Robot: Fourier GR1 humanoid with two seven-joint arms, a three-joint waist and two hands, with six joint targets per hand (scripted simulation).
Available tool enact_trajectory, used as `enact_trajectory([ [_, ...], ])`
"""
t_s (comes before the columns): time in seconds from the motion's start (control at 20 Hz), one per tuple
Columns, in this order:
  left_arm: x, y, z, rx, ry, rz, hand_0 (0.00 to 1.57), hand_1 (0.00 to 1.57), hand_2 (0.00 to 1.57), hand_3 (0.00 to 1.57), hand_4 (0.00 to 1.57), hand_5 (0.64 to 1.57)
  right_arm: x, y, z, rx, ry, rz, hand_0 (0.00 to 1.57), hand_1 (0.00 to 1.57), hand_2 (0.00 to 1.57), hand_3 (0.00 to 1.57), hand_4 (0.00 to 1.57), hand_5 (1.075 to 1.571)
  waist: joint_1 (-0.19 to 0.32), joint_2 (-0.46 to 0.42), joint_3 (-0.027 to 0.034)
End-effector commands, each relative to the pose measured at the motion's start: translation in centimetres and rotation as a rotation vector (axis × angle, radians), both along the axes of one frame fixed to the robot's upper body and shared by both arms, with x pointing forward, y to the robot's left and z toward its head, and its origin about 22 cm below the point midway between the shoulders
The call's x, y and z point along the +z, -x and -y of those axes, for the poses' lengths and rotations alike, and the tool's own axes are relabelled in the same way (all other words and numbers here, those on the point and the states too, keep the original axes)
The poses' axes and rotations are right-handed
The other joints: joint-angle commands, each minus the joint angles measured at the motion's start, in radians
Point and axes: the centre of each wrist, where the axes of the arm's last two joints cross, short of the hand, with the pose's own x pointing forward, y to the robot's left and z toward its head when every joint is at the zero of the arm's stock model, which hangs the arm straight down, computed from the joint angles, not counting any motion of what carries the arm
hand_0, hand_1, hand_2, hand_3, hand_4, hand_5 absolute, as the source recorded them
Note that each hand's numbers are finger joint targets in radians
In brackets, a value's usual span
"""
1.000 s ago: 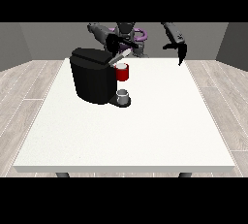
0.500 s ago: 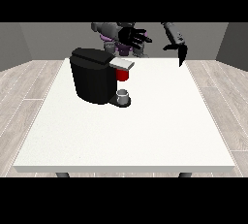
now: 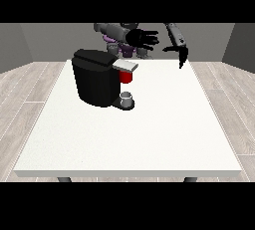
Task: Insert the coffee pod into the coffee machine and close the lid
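The coffee machine (image 3: 98, 77) is a black box that stands on the far left part of the white table (image 3: 149, 134). Its lid (image 3: 124, 65) is a grey flap that sticks out from the top toward the view's right, lying almost level. Directly under this flap is a red thing at the machine (image 3: 126, 77). Lower down, on the black base of the machine, a small grey cup (image 3: 127, 97) stands upright (it is a grey thing with an open top, and I cannot tell it for the coffee pod). The pod itself does not show plainly anywhere in the front view.

The hand at the view's left (image 3: 141, 37) hangs in the air above and a little behind the lid, near the robot's chest. Its fingers are spread out and point toward the view's right, so the hand is released. It holds nothing and touches nothing, and there is a clear gap between it and the lid.

The hand at the view's right (image 3: 181, 55) is well apart from the machine, over the far edge of the table. Its fingers hang down, rather straight and relaxed, with one shorter part pointing to the side. Nothing is seen between them, and they do not reach the table top.

Behind both hands stands the robot's body (image 3: 122, 40), grey and purple, small at the top of the view.
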Motion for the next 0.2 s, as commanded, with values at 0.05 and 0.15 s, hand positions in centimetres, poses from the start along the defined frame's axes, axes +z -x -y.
enact_trajectory([
  [0.05,-1.8,1.5,0.0,-0.012,0.002,-0.054,0.00,0.00,0.00,0.00,0.17,1.571,-3.7,3.3,-1.5,0.168,0.008,-0.034,0.00,0.00,0.00,0.00,0.49,1.571,0.006,-0.056,0.0001],
  [0.15,-1.0,0.6,-0.6,0.011,0.001,-0.025,0.00,0.00,0.00,0.00,0.17,1.571,-5.4,5.1,-1.6,0.248,-0.064,-0.065,0.00,0.00,0.00,0.00,0.46,1.571,-0.006,-0.027,0.0002],
])
